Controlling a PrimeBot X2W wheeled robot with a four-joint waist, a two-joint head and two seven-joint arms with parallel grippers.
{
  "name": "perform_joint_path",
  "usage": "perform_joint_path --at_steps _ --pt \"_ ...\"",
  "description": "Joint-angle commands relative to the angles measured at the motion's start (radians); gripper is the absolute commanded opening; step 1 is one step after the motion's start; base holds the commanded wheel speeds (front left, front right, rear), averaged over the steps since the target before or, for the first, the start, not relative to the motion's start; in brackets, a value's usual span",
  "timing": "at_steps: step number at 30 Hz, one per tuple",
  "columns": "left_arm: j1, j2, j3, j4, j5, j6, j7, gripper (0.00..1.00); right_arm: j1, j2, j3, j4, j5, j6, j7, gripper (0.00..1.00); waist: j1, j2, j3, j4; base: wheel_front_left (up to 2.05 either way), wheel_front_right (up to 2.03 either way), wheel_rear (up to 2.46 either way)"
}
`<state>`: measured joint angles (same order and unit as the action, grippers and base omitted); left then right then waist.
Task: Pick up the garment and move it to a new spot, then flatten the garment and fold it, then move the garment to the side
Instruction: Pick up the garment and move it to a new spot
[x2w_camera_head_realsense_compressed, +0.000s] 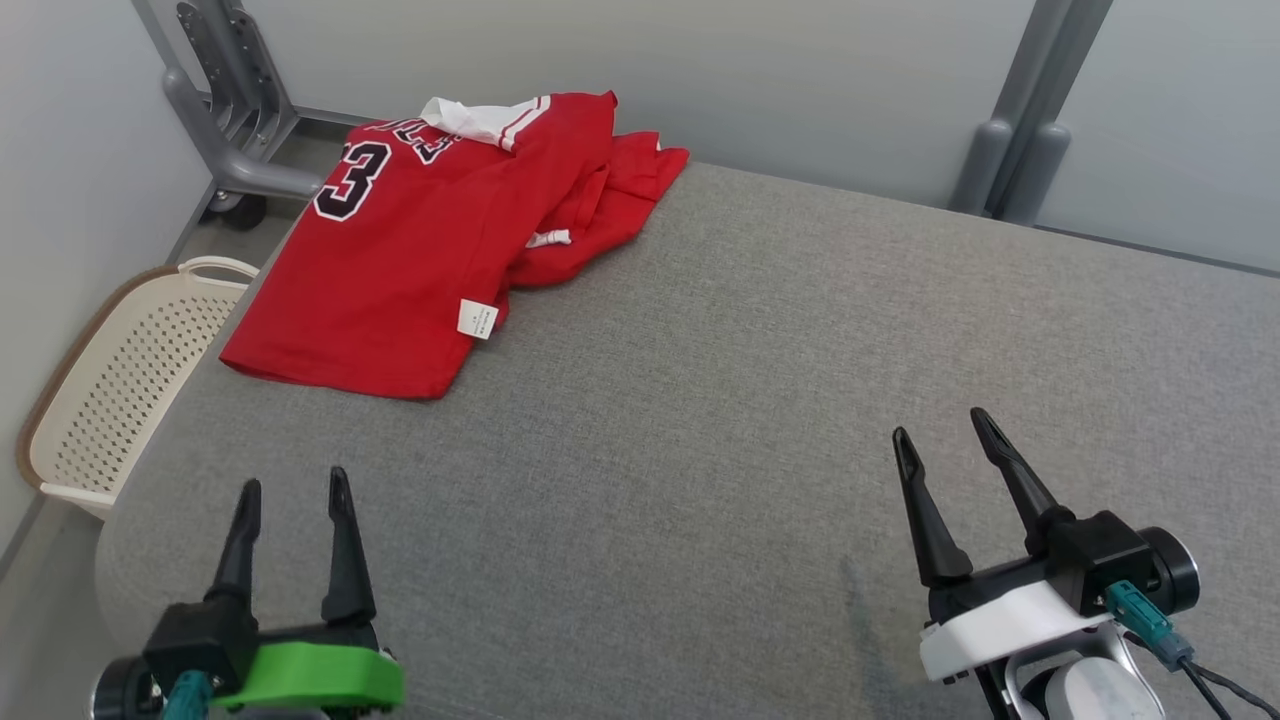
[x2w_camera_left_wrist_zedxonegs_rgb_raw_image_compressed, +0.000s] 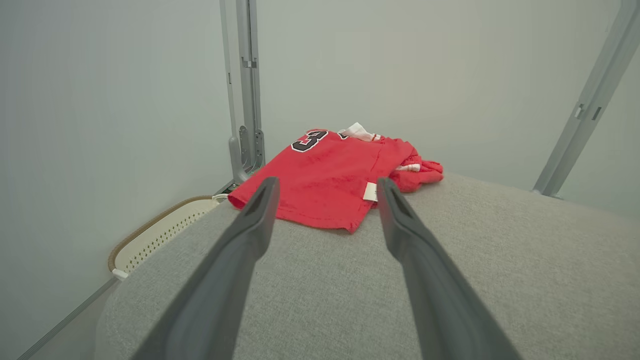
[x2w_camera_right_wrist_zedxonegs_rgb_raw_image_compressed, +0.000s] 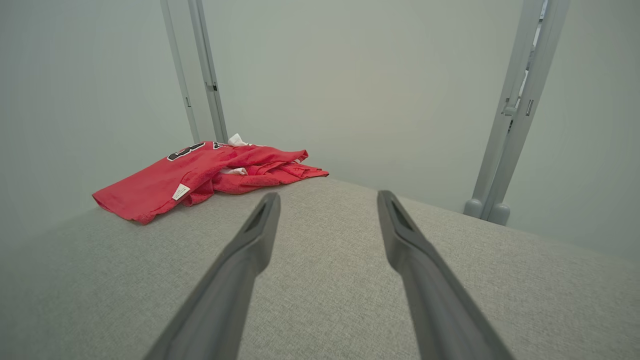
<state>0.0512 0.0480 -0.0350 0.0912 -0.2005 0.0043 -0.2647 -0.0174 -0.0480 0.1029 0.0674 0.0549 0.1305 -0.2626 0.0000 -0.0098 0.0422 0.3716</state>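
The left gripper (x2w_camera_head_realsense_compressed: 293, 480) sits low, its two dark fingers (x2w_camera_head_realsense_compressed: 345, 550) spread wide, nearly parallel and pointing forward from a green mount (x2w_camera_head_realsense_compressed: 310, 675). The right gripper (x2w_camera_head_realsense_compressed: 941, 423) is well apart to its right and a little ahead. Its fingers are equally splayed and lean slightly toward the left gripper. They rise from a white mount (x2w_camera_head_realsense_compressed: 1000, 620), with a teal plug (x2w_camera_head_realsense_compressed: 1140, 610) behind.

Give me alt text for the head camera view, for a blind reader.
A crumpled red jersey with white collar lies at the far left corner of a grey fabric-covered table. The left gripper and right gripper are open, empty, in the foreground; a cream perforated basket stands left of the table.
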Motion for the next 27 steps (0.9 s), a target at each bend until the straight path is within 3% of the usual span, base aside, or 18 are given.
perform_joint_path --at_steps 1,5,15,27 --pt "-0.027 0.004 0.005 -0.009 -0.004 -0.002 0.000 1.00 -0.011 -0.004 -0.004 -0.003 -0.006 0.000 -0.003 1.00 0.0000 0.0098 0.008 -0.007 0.00 0.00 0.00" --pt "-0.088 0.032 0.034 -0.014 0.011 -0.021 0.000 1.00 -0.021 -0.004 -0.011 -0.009 -0.019 0.000 -0.003 1.00 0.0000 0.0098 0.030 -0.022 0.00 0.00 0.00" --pt "-0.434 0.190 0.065 0.077 0.026 -0.070 0.085 1.00 -0.089 -0.004 -0.022 -0.032 -0.059 0.000 -0.003 1.00 0.0000 0.0098 0.165 -0.081 0.00 0.00 0.00" --pt "-0.735 0.341 0.073 0.325 -0.010 -0.108 0.257 1.00 -0.174 -0.004 -0.007 -0.044 -0.090 0.000 -0.003 1.00 0.0000 0.0098 0.336 -0.224 0.00 0.00 0.00"
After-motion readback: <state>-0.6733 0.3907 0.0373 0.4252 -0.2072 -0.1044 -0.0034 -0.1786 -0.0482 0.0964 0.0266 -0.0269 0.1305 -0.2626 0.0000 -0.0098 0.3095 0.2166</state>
